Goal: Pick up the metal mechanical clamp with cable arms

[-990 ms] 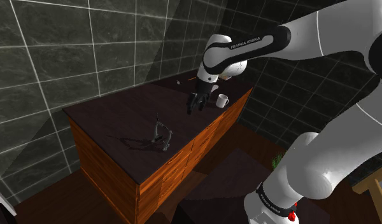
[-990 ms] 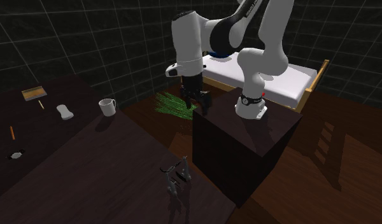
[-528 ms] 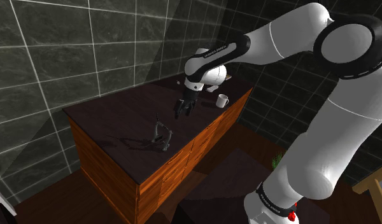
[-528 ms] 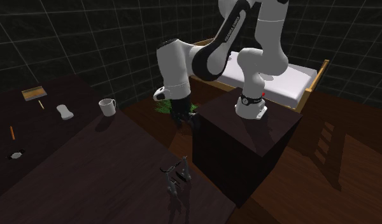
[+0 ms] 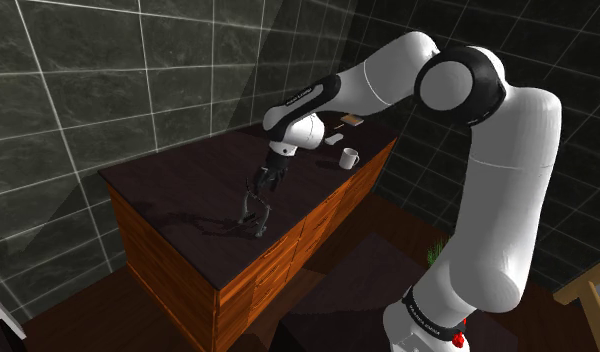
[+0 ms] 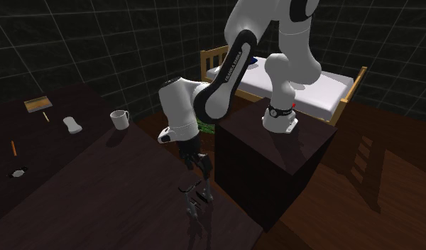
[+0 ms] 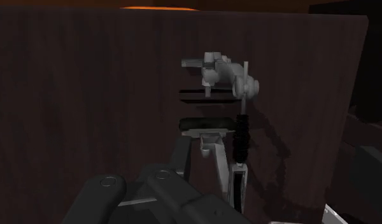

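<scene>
Subject of the task, a small grey metal clamp with thin cable arms (image 5: pixel 254 213), stands upright on the dark wood counter top (image 5: pixel 178 180). It sits close to the counter's front edge above the orange-brown drawer fronts, and is well apart from the white mug (image 5: pixel 349 157) further along the same edge. The white arm is stretched out low from the dark box stand (image 6: pixel 268 163), so that the black two-finger gripper (image 6: pixel 202 167) points down at the clamp from just above it. That posture appears chosen to bring the fingers over the upright body rather than at it from the side. In the second exterior view the two fingers stand apart with nothing between them, so nothing is held, and I can make out no contact with the clamp. The wrist view looks along the tool onto the clamp's pale grey head (image 7: pixel 225 76), with a black ribbed arm running down beside it, so the alignment looks close. Judgement: this is the final approach before the grasp, and the lift has not begun. Risk noted: the piece is narrow and tall with loose-looking arms near the edge, so an off-centre closure could tip it or catch a cable instead of the body.
</scene>
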Controlling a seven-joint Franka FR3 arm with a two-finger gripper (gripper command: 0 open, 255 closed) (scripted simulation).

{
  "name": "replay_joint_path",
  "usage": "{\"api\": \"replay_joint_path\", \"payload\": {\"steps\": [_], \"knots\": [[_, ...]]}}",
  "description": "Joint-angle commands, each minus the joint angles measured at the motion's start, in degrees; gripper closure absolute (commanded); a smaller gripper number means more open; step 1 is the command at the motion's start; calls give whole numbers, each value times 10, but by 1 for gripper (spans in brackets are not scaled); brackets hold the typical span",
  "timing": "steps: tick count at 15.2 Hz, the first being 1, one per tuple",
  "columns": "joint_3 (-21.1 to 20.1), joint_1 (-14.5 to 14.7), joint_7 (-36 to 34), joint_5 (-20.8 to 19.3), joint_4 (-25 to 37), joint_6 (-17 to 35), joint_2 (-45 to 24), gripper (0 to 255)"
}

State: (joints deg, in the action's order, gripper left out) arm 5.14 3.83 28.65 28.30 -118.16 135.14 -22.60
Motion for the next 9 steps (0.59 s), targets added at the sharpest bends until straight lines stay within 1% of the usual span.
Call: {"api": "replay_joint_path", "payload": {"steps": [1, 2, 9], "knots": [[-12, -5, 15, 19, 39, 5, -45, 0], [-17, -8, 20, 25, 55, 5, -63, 0], [-27, -14, 41, 42, 63, 38, -106, 0]]}}
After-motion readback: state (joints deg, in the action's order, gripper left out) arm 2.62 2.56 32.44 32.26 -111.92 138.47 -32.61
